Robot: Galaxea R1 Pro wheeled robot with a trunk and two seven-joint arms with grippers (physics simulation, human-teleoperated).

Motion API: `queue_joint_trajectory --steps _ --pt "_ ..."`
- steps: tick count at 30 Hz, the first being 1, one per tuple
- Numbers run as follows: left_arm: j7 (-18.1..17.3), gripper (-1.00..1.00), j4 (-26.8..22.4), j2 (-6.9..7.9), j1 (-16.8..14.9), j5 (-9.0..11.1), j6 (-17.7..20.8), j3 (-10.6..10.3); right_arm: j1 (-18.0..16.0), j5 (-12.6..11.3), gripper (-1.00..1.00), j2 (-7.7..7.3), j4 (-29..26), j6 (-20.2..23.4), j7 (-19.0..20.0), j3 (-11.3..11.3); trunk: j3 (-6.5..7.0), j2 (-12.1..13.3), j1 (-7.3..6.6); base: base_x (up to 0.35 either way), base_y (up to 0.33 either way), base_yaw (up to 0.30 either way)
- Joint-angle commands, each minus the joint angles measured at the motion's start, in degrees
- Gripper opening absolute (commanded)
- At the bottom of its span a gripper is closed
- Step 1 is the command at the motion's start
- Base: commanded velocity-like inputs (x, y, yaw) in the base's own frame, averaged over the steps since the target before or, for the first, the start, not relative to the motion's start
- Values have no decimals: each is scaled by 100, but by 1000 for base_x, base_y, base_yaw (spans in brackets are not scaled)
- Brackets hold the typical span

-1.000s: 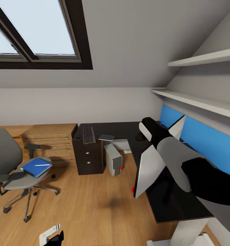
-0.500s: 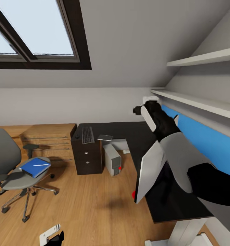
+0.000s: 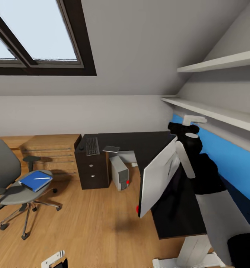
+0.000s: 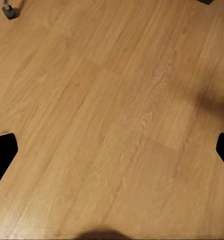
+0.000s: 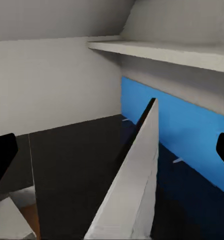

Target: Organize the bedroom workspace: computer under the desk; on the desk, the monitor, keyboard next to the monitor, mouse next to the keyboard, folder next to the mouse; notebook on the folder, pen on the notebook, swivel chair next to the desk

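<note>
Though the right arm crosses much of the head view, this is what can be made out:
Right tool (image 5: 112, 150): its two dark fingertips (image 5: 2, 155) sit wide apart at the edges of its wrist view, nothing between them; in the head view the arm hides it, so its exact spot is hard to read
Left tool (image 4: 112, 152): spread open above bare oak floor (image 4: 112, 100), holding nothing
Monitor (image 3: 158, 178): tilted on the near wing of the surface (image 3: 140, 143), its pale back facing me, screen side hidden, a red dot at its lower corner
Keyboard (image 3: 92, 146): flat on the far wing, above the drawers
Mouse (image 3: 80, 147): a tiny dark blob just beside the keyboard, too small to be sure of
Notebook (image 3: 111, 149): thin grey slab near the keyboard
Computer (image 3: 119, 173): on the floor under the surface
Swivel chair (image 3: 9, 178): well apart from the surface, cut off at the frame edge
Folder (image 3: 35, 180): on the chair seat, with the pen (image 3: 42, 178) on top
Change: the right arm has swung from over the monitor toward the blue wall panel (image 3: 229, 160); the camera has also turned a little
</note>
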Motion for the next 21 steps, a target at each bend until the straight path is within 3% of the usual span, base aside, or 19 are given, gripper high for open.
queue_joint_trajectory --steps 1,6,9,15,17,21 --pt "49 100 8 8 -6 57 -39 -49 135 -48 100 -31 -140 -57 -65 -21 -10 -12 1 -99 -301 0" --pt "49 100 46 12 -6 43 -47 -52 1206 -42 100 -230 -763 -515 -79 -367 -10 -12 1 -48 -318 0" --pt "49 100 50 13 -6 36 -49 -52 1511 -35 100 -268 -824 -716 -86 -474 -10 -12 1 -8 -341 0" --pt "49 100 52 6 -6 40 -45 -52 2275 -47 100 -276 -784 -998 48 -490 -10 -12 1 -2 -326 0" --pt "48 100 52 5 -6 40 -42 -56 2544 -49 100 -270 -568 -1325 294 -479 -10 -12 1 0 -165 0" --pt "43 100 52 9 -6 41 -41 -54 2739 -42 100 -267 -201 -1668 767 -450 -10 -12 1 0 -72 0"
